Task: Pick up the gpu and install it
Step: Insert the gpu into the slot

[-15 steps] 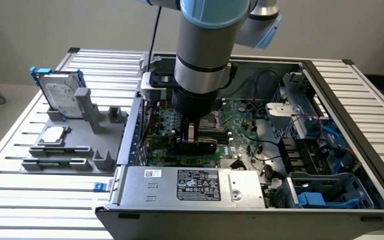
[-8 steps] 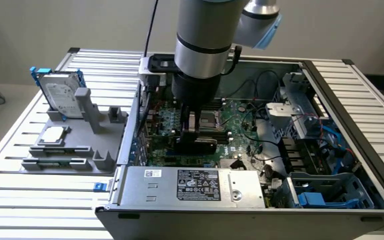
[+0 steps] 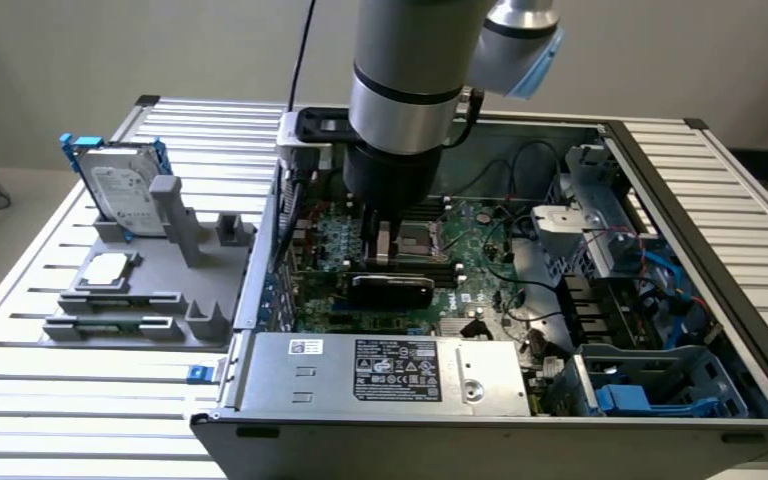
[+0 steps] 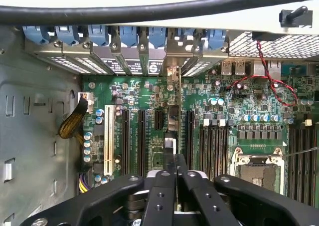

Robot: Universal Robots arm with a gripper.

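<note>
One robot arm is reaching down into one open computer case [image 3: 664,190] that is lying on a slatted metal tabletop [image 3: 64,400]. Its single end effector [image 3: 387,250] is pinching the gpu [image 3: 391,292]. In the wrist view, the two black fingers [image 4: 158,196] of the end effector [image 4: 173,167] are pressing together on the thin upper edge of the gpu [image 4: 169,143].

The card is standing on edge over the green motherboard [image 4: 149,96], among the expansion slots. One white slot [image 4: 108,131] is lying off to one side and one processor socket [image 4: 256,168] to the other. Whether the card is seated in a slot cannot be told. In the exterior view its black cover is showing just below the end effector.

One silver power supply [image 3: 384,370] with a label is sitting along the case's near edge. To the exterior view's left, well apart from the case, one silver hard drive [image 3: 128,190] in a blue frame is standing upright on one grey fixture [image 3: 211,265].
</note>
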